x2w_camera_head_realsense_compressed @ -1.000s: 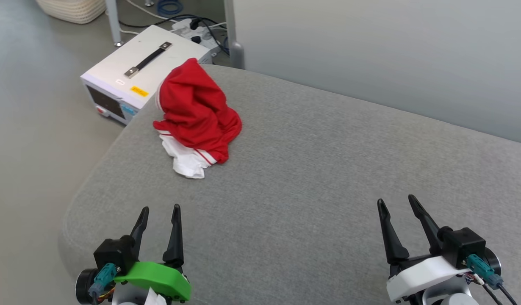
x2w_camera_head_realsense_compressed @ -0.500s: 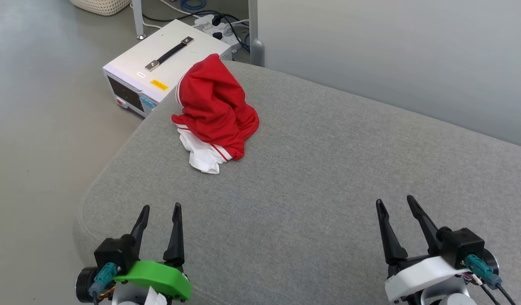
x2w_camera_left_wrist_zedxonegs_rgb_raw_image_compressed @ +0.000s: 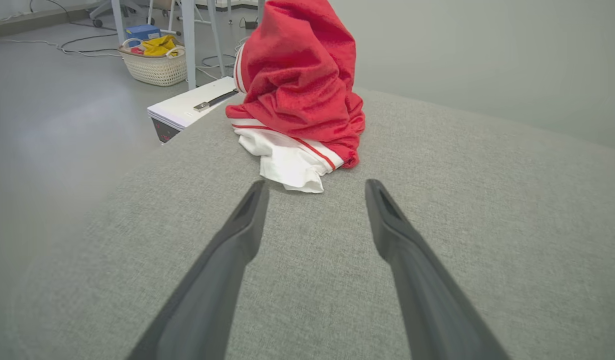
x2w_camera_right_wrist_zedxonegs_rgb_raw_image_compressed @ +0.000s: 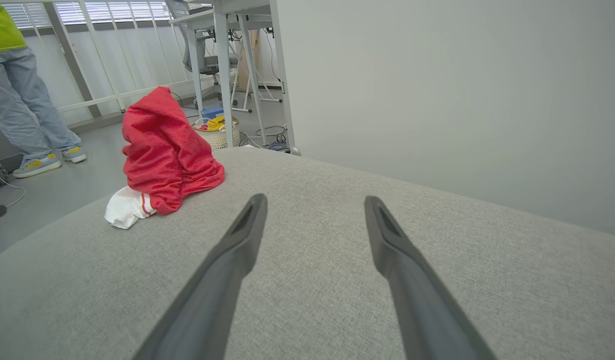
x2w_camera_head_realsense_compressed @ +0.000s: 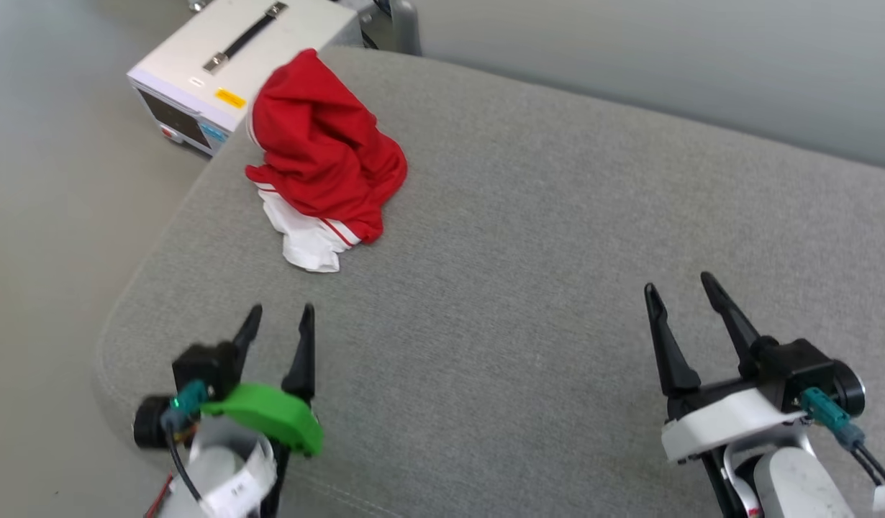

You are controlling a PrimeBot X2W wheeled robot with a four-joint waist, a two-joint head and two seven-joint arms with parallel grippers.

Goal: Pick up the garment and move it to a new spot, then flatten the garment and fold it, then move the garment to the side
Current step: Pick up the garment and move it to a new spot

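Observation:
The garment (x2w_camera_head_realsense_compressed: 320, 155) lies crumpled in a red heap with a white sleeve sticking out, near the far left corner of the grey cushioned surface (x2w_camera_head_realsense_compressed: 529, 237). In the left wrist view the garment (x2w_camera_left_wrist_zedxonegs_rgb_raw_image_compressed: 300, 85) rises just beyond my fingertips. My left gripper (x2w_camera_head_realsense_compressed: 279, 319) is open, a short way in front of the white sleeve and apart from it. My right gripper (x2w_camera_head_realsense_compressed: 680, 284) is open too, over bare cushion far to the garment's right. The right wrist view has the garment (x2w_camera_right_wrist_zedxonegs_rgb_raw_image_compressed: 162, 150) off to the left.
A white equipment box (x2w_camera_head_realsense_compressed: 227, 57) with a black handle stands on the floor beside the cushion's far left corner. A wicker basket (x2w_camera_left_wrist_zedxonegs_rgb_raw_image_compressed: 155, 67) and table legs stand behind it. A person's legs (x2w_camera_right_wrist_zedxonegs_rgb_raw_image_compressed: 22, 110) stand on the floor at left. A grey wall (x2w_camera_head_realsense_compressed: 665, 57) backs the cushion.
The head camera has swung, shifting the whole picture. Both grippers have come forward a little over the cushion, the left nearer the garment. The garment lies as before.

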